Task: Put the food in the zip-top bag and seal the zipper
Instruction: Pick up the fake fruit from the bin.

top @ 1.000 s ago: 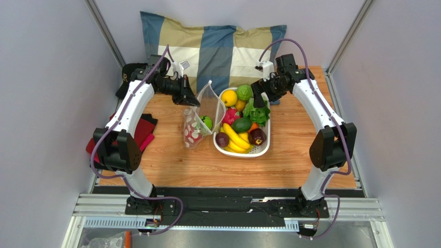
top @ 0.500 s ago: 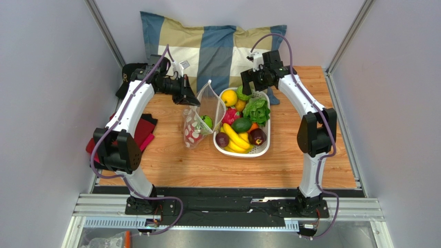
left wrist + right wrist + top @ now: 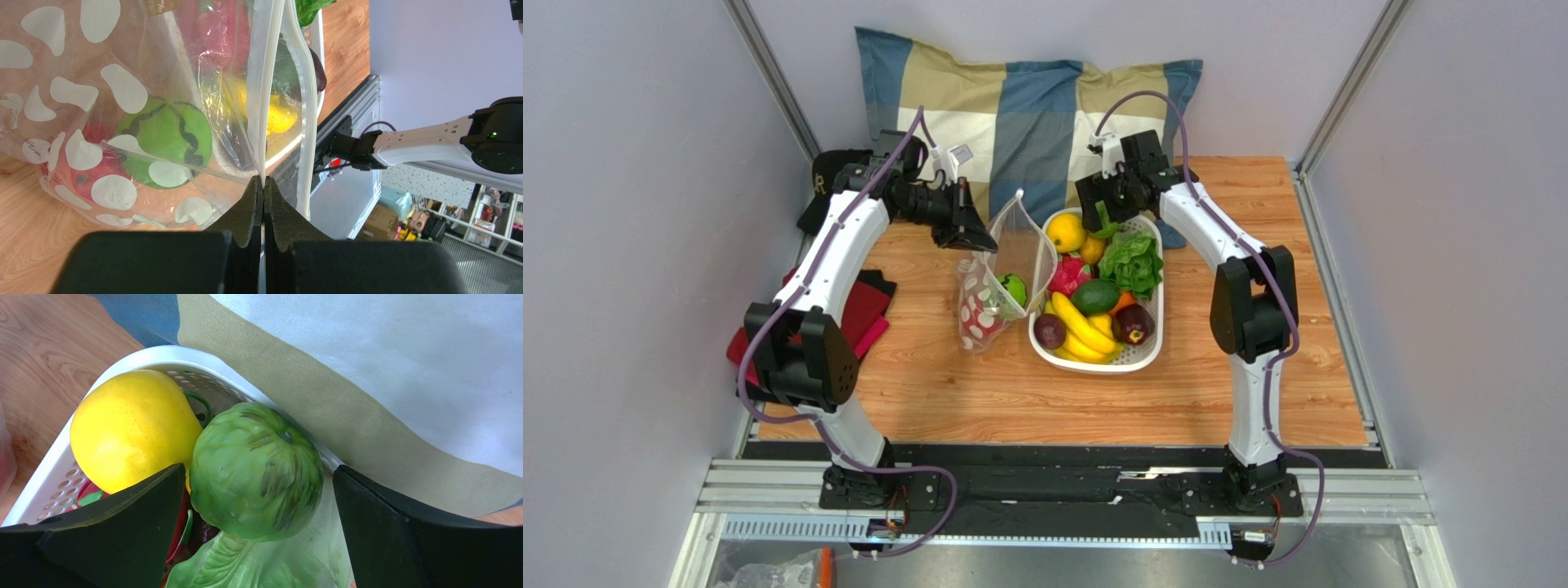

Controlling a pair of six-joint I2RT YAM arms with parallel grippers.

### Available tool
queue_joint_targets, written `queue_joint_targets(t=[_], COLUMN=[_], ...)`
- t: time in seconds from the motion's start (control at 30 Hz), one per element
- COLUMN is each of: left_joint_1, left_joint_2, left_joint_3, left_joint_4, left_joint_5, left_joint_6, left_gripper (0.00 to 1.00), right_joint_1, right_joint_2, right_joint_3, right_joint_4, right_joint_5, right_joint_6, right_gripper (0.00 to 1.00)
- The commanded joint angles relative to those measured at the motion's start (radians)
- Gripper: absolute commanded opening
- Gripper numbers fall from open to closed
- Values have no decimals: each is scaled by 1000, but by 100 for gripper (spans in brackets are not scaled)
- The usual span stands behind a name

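The clear zip-top bag with white spots stands open left of the white basket. A green striped fruit and a red fruit lie inside it. My left gripper is shut on the bag's zipper rim and holds it up. My right gripper is open over the basket's far end, its jaws on either side of a round green fruit, apart from it. The yellow lemon lies just left of that fruit and lettuce below it.
The basket also holds a banana, an avocado, dark red fruits and a pink fruit. A plaid pillow lies behind the basket. Red and black cloths lie at the left edge.
My right arm has swung left and lowered over the basket's far end, and now covers the round green fruit in the top view. The left arm and bag have not moved.
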Motion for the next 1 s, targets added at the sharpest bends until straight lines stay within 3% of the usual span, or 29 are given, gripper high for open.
queue_joint_targets(t=[0.0,0.2,0.37,0.5,0.63,0.77,0.97], left_joint_1=[-3,-3,-3,-3,-3,-3,0], left_joint_2=[-2,-2,-5,-6,0,0,13], left_joint_3=[-7,6,-1,3,17,23,43], left_joint_4=[17,8,8,6,-4,-6,-23], left_joint_5=[4,2,4,7,8,8,10], left_joint_6=[-2,5,7,7,10,9,16], left_gripper=[0,0,0,0,0,0,0], right_joint_1=[2,0,-12,-16,5,60,196], right_joint_2=[-3,-107,-239,-313,-339,-365,-388], right_joint_3=[-11,-82,-134,-103,-73,-63,-112], right_joint_4=[64,48,27,11,30,71,88], right_joint_5=[22,16,-16,-172,-267,-460,-481], right_joint_6=[-19,-53,-99,-94,-59,36,-36], right_gripper=[91,66,59,52,52,52,53])
